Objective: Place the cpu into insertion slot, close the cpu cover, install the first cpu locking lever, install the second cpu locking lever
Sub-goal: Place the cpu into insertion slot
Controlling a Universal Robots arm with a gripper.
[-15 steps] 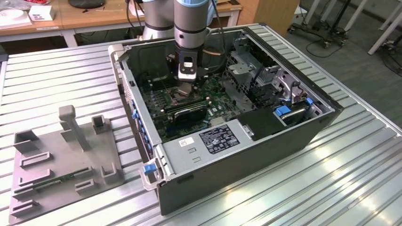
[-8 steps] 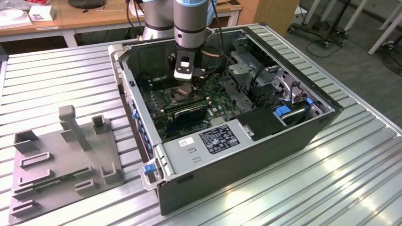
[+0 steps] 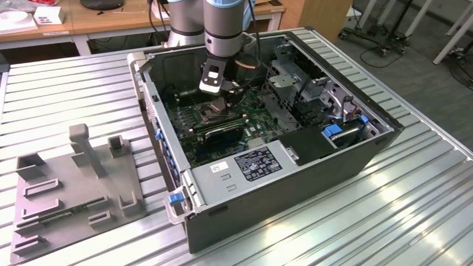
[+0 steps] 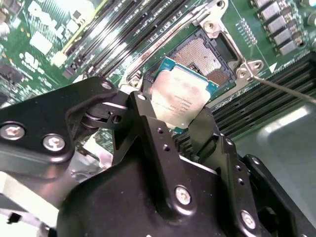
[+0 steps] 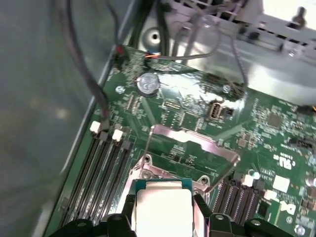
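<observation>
While the claw (image 4: 177,118) grips the chip (image 4: 180,94) by its edges, closed snugly on it, the chip hangs just above the open socket (image 4: 210,57), not yet seated. The cover (image 5: 195,143) stands raised, so seating, closing and both latching steps all seem left.

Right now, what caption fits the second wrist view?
The gripper holds the cpu over the open insertion slot.

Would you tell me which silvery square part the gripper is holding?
The cpu, solid-topped, held in the gripper at the open insertion slot; the cpu cover is a cut-out frame, swung open.
</observation>
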